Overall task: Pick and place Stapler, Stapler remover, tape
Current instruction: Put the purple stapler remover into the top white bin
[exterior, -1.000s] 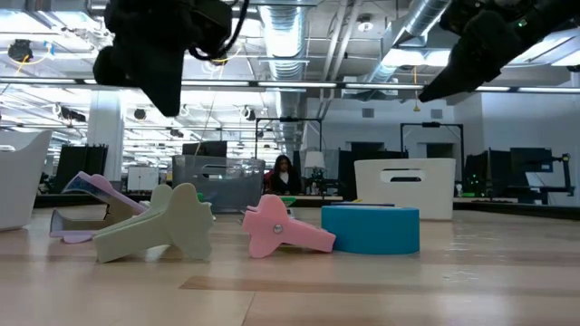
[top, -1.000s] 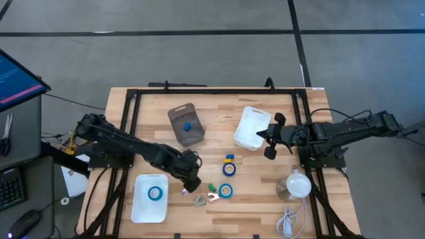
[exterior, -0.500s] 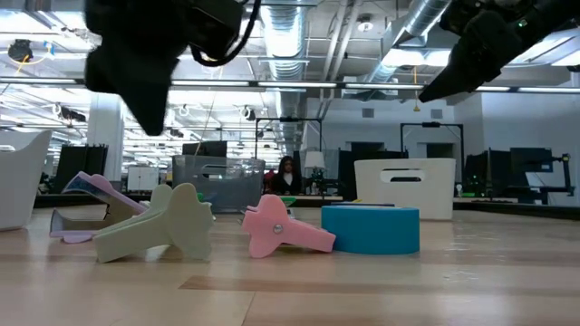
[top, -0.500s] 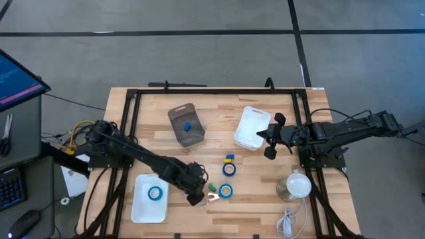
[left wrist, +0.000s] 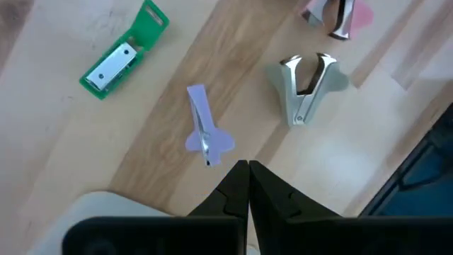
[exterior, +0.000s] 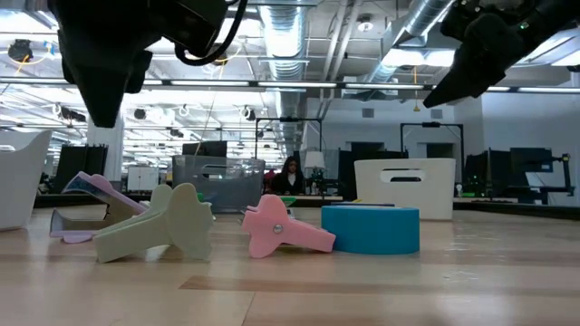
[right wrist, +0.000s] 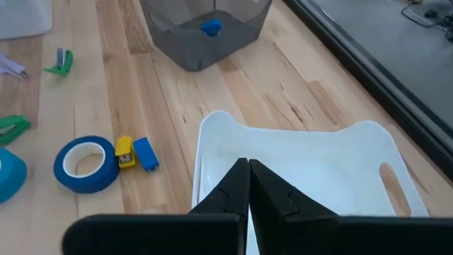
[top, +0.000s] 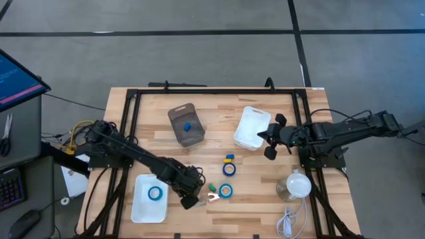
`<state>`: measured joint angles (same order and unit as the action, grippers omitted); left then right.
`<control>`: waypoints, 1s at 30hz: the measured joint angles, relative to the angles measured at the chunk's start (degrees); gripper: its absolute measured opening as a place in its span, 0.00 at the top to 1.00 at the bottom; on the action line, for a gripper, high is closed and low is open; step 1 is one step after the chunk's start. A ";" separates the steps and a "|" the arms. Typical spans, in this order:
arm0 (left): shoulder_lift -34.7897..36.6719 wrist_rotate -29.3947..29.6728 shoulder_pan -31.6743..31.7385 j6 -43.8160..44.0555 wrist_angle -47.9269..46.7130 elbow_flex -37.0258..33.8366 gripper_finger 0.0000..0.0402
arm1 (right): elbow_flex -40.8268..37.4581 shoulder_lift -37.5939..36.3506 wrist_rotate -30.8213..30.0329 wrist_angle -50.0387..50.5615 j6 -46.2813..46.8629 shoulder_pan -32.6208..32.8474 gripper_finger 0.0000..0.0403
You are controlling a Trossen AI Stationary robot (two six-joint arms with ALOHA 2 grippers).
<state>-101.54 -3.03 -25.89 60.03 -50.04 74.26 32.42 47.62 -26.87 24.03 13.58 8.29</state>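
Now my left gripper [left wrist: 248, 166], fingers together and empty, hovers just beside the purple staple remover [left wrist: 204, 131], its length pointing away from me.

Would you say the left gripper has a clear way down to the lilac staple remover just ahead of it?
Probably yes: the left gripper hangs shut just short of the lilac staple remover, which lies apart from the beige remover; it must open first.

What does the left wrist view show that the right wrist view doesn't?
Left wrist only: a beige remover and part of a pink one close up, ahead of the shut left claw. Right wrist only: the white bin under the shut right claw, the grey bin, a tape roll. Shared: the wooden table, a purple remover and a green stapler.
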 joint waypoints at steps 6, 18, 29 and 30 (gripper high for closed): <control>-0.07 1.63 1.30 -2.69 0.00 -0.02 0.96 | 0.00 0.00 0.00 0.14 0.01 -0.01 1.00; -0.09 3.72 4.11 -10.13 0.03 -0.10 0.71 | 0.00 0.02 -0.02 0.17 0.01 -0.01 1.00; -0.15 1.90 4.11 -4.20 8.03 -10.05 0.66 | 0.00 0.00 -0.04 1.03 -0.01 -0.01 1.00; -0.15 1.88 4.11 -4.21 9.62 -10.55 0.66 | 0.00 0.00 -0.06 1.01 0.00 -0.01 1.00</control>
<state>-101.69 -1.15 -21.78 55.81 -40.42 63.71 32.42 47.62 -26.93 25.04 13.58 8.27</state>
